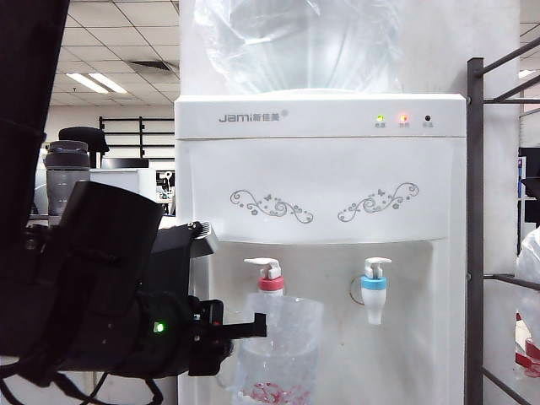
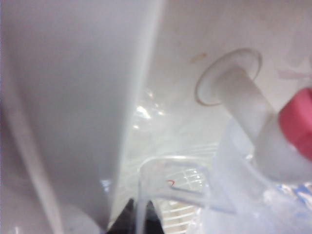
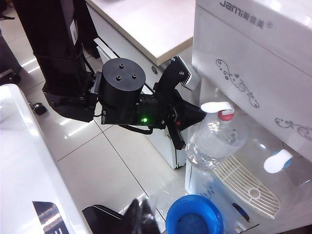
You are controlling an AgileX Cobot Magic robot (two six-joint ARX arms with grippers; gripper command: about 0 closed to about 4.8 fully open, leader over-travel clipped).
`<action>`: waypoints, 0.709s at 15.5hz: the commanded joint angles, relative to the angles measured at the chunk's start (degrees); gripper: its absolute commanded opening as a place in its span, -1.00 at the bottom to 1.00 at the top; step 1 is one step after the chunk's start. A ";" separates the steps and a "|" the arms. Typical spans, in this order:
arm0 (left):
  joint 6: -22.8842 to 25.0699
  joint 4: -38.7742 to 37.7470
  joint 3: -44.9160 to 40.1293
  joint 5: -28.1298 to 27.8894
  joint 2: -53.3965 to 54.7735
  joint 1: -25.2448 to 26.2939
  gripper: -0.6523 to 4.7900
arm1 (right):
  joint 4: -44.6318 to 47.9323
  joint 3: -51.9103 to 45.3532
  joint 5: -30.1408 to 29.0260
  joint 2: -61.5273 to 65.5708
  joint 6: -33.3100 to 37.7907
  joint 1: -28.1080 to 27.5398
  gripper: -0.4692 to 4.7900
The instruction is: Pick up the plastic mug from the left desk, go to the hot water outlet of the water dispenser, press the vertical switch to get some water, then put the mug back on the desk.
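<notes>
The plastic mug (image 1: 283, 346) hangs right under the hot water outlet (image 1: 271, 284), the tap with the red collar on the water dispenser (image 1: 321, 169). My left gripper (image 1: 256, 326) reaches in from the left and is shut on the mug's handle. In the left wrist view its black jaws pinch the clear handle, with the red collar (image 2: 298, 122) just above the mug. The white vertical switch (image 3: 214, 106) tops that tap, untouched. My right gripper (image 3: 145, 214) hangs shut and empty over the floor, well back from the dispenser. The left desk (image 3: 146, 24) stands behind the left arm.
A blue-collared tap (image 1: 374, 291) sits to the right of the red one, over the white drip tray (image 3: 246, 183). A blue bowl-like tub (image 3: 194, 217) lies on the floor by the dispenser. A dark grey bottle (image 1: 66, 173) stands at left, a metal rack (image 1: 475, 211) at right.
</notes>
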 commanded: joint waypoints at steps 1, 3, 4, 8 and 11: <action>-0.37 2.56 -1.46 1.20 -0.66 -1.33 -0.78 | 0.52 0.13 -0.15 -0.15 -0.02 0.02 -0.84; -0.37 2.43 -2.60 2.01 -0.63 -1.57 -0.78 | 0.57 0.13 -0.15 -0.15 -0.02 0.02 -0.84; 0.83 3.28 -3.61 2.34 -0.61 -1.68 -0.78 | 0.52 0.13 -0.13 -0.15 -0.02 0.02 -0.84; 1.38 4.61 -4.02 2.14 -0.83 -2.27 -0.78 | 0.50 0.13 -0.13 -0.15 -0.02 0.02 -0.84; 6.51 4.66 -3.96 2.51 -1.62 -3.93 -0.78 | 0.57 0.13 -0.15 -0.11 -0.02 0.07 -0.84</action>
